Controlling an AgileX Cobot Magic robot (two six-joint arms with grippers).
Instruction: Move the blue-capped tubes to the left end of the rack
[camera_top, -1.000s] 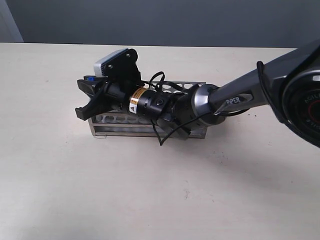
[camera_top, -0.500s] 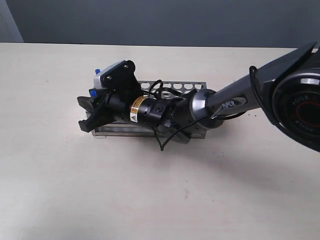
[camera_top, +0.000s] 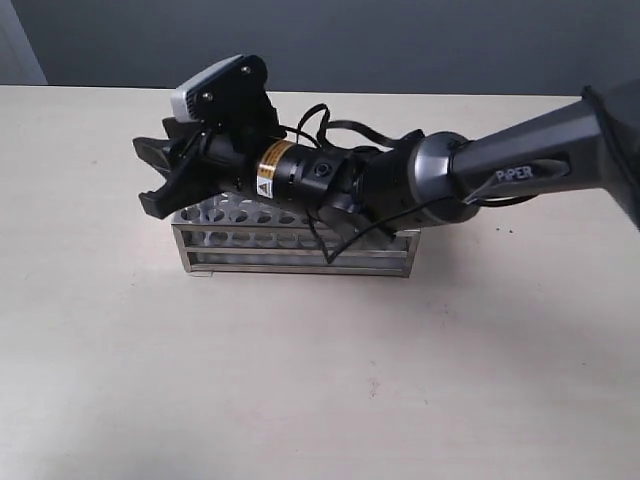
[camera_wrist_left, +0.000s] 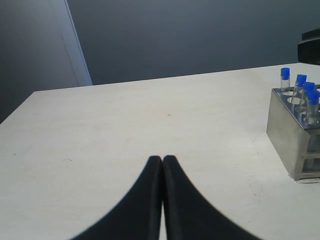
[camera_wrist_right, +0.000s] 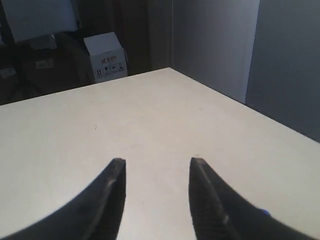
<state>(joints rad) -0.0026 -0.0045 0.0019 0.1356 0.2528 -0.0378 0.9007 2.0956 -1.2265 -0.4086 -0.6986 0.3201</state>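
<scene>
Blue-capped tubes (camera_wrist_left: 301, 80), four thin clear ones with bright blue lids: where do they stand? — EDITOR

All four are upright in the holes at one end of the shiny perforated steel rack (camera_wrist_left: 286, 131). It is the end nearest the idle left arm, so by my reading the left end. In the exterior view the caps are hidden behind the right arm's wrist. — PHOTOGRAPHER

What changed in the last second? — EDITOR

The black right arm (camera_top: 490, 175), reaching across the rack, was down low at that end. The right jaws were narrower then, with a blue cap showing at them. Now the arm has lifted above the top plate and the right jaws are spread wide with nothing between them. — PHOTOGRAPHER

Meaning what for the job? — EDITOR

It reads as a release: a tube seated in its hole and let go. With four caps bunched at that end, the move looks finished or very nearly so. Part of the rack is covered by the arm, so I cannot rule out a stray tube there. — PHOTOGRAPHER

And the other arm? — EDITOR

The left jaws are pressed together, empty, over the pale beige bench (camera_top: 300, 400), well apart from the rack. — PHOTOGRAPHER
</scene>
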